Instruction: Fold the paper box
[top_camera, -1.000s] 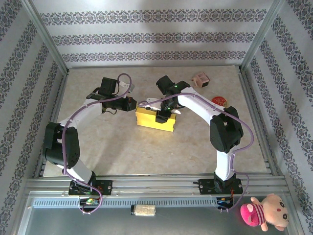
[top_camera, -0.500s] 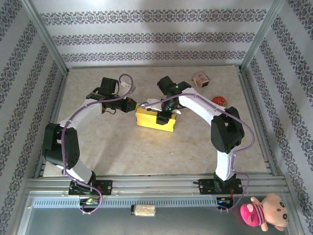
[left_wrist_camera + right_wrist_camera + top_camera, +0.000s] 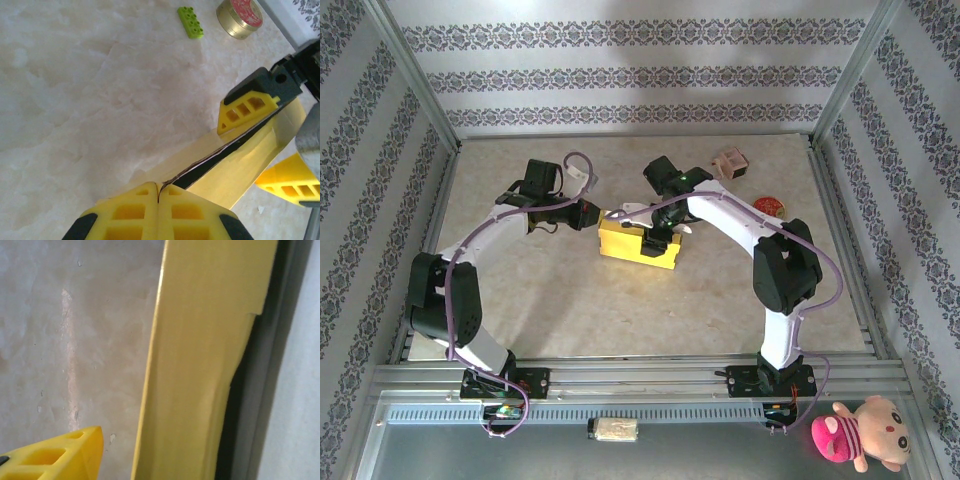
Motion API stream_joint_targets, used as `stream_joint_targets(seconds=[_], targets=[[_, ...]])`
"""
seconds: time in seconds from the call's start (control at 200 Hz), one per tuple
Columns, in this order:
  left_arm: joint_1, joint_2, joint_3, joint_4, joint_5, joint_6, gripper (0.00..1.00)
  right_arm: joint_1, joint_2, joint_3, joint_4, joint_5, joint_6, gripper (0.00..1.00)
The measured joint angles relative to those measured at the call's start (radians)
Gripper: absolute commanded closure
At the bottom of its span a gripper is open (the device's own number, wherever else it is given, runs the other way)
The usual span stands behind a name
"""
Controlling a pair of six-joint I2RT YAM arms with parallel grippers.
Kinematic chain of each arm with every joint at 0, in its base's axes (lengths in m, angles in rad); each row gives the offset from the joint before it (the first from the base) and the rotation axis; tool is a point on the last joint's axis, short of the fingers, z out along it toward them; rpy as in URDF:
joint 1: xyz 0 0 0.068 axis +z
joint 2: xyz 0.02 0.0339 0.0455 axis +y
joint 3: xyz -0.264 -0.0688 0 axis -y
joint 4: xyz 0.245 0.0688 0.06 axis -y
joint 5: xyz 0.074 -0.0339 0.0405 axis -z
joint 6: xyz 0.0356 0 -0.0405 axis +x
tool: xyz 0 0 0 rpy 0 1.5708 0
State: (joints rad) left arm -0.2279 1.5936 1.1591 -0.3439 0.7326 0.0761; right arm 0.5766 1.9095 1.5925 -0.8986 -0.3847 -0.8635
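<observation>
Yellow paper box point(image 3: 638, 245) sits at centre of counter point(image 3: 570, 300), btwn both arms. At its far-left corner the left fingers point(image 3: 125, 212) are pressed together, pinching thin edge of a raised flap point(image 3: 250, 150). Over the box the right fingers point(image 3: 247, 106) stand spread, one either side of same flap.

You're seeing paper box point(image 3: 638, 246) lying mid-table; left gripper point(image 3: 599, 214) touching its far-left corner, right gripper point(image 3: 658, 236) straddling the box. Small box-like item point(image 3: 730, 163) sitting far right of it, round tin point(image 3: 767, 205) lying nearer, further right.
</observation>
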Motion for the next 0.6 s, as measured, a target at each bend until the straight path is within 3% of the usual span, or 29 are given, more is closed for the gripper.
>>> stream_joint_targets(seconds=[0.37,0.47,0.605], targets=[[-0.002,-0.053,-0.041,-0.029,0.002,0.157,0.99,-0.01,-0.005,-0.011,0.021,-0.01,-0.017,0.4],[-0.007,-0.071,-0.056,-0.026,0.008,0.144,0.99,-0.01,-0.005,-0.012,0.018,-0.01,-0.018,0.42],[-0.007,-0.064,-0.056,0.001,0.018,0.029,0.99,-0.011,-0.005,-0.011,0.018,-0.004,-0.005,0.43]])
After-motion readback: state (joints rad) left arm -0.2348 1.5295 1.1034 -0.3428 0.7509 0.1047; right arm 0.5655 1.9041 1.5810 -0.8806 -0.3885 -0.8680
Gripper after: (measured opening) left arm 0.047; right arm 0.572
